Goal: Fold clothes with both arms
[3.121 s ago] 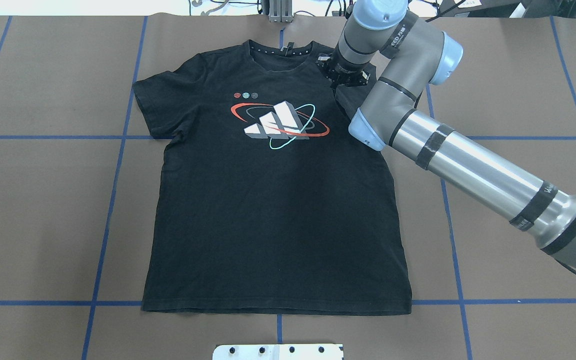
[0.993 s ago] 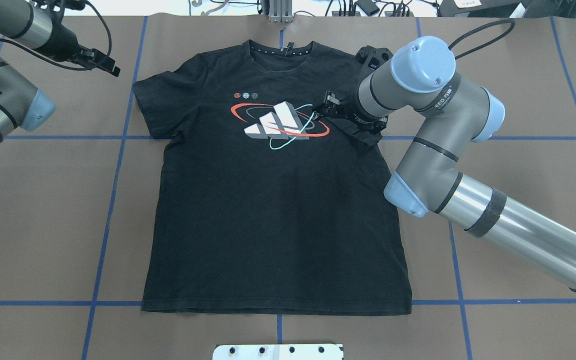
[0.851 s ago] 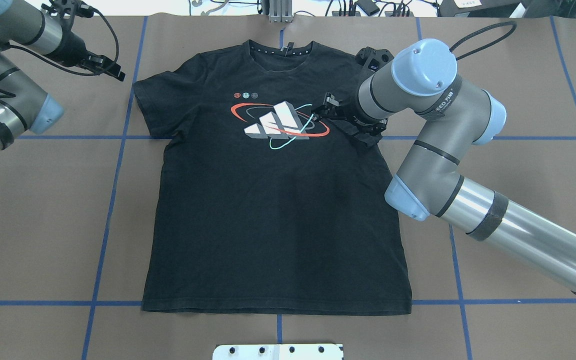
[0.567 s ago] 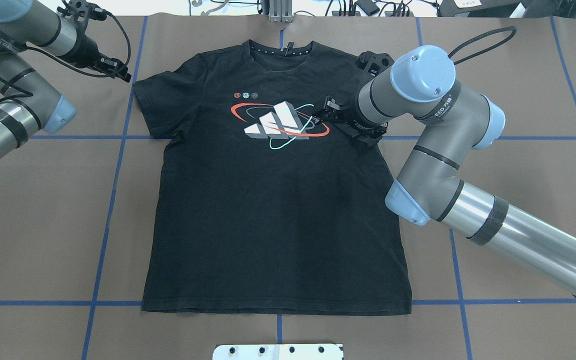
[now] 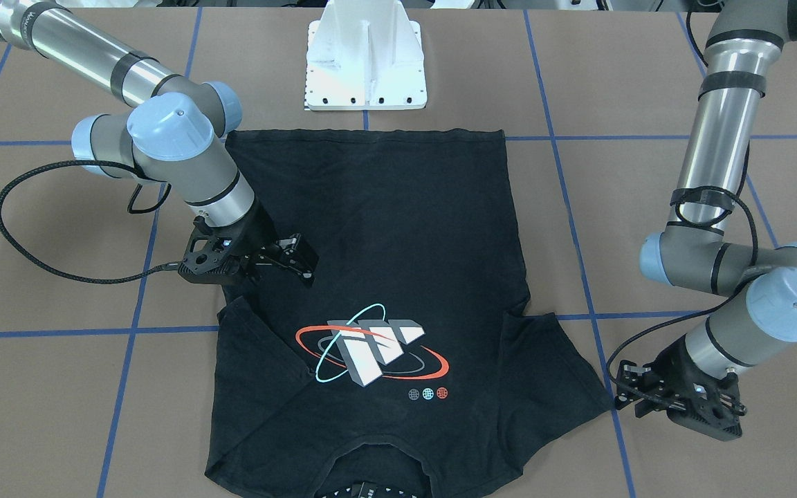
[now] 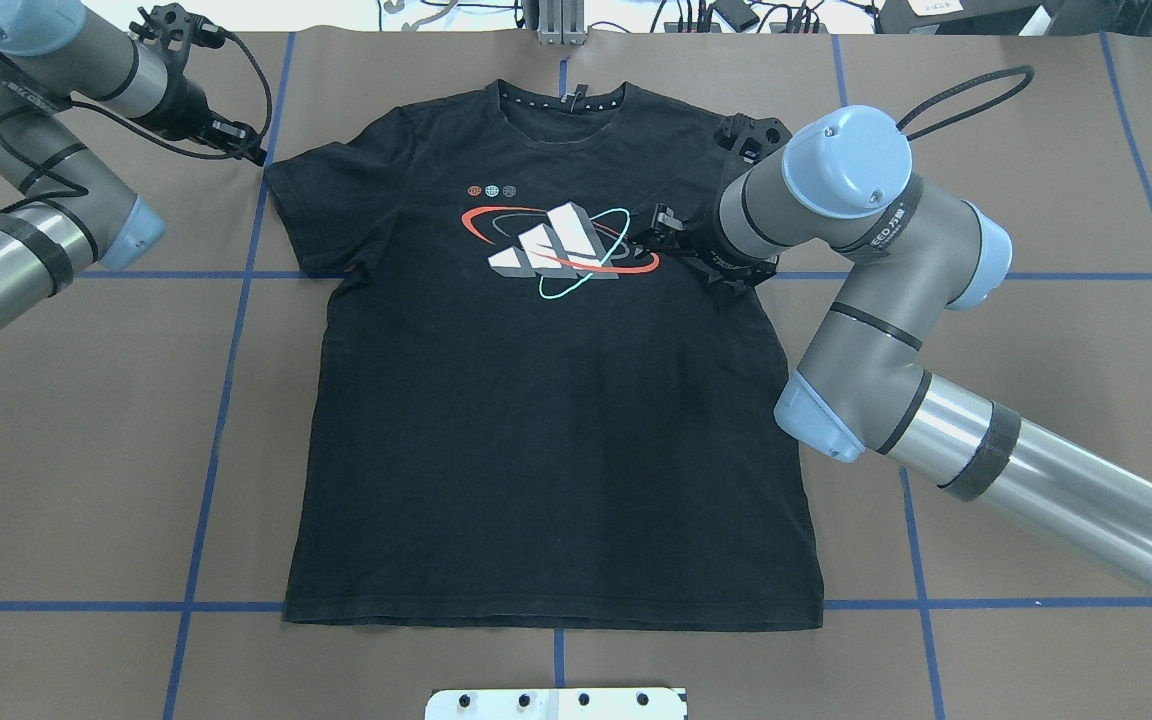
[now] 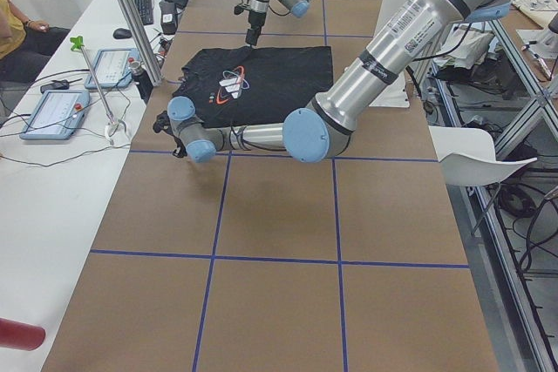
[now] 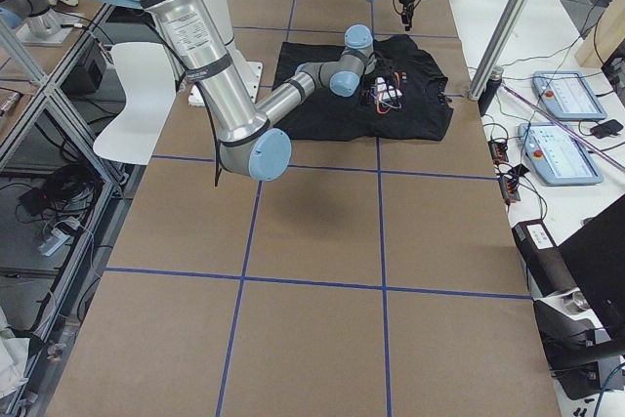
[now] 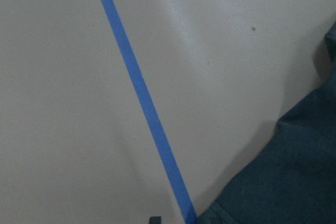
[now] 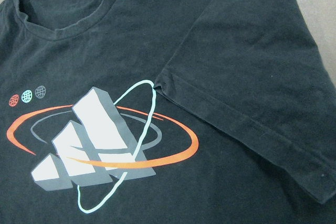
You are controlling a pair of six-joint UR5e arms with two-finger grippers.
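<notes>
At the middle of the table (image 6: 1036,200), hem toward the robot's edge, the black T-shirt (image 6: 536,450) lies flat, one sleeve (image 10: 247,72) folded over its chest. The right gripper (image 5: 305,260) hovers there, jaws apart. The left gripper (image 5: 621,394), whose jaw state cannot be told, sits beside the other sleeve (image 6: 301,200), seemingly next to be pinched and folded inward.

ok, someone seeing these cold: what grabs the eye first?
The black short-sleeved T-shirt lies flat mid-table on the brown paper with a blue tape grid. Its red, teal and white orbit graphic is the one bright spot. Next, the right tool hangs open over the folded-in sleeve beside the graphic, and the left tool sits at the tip of the flat sleeve.
</notes>
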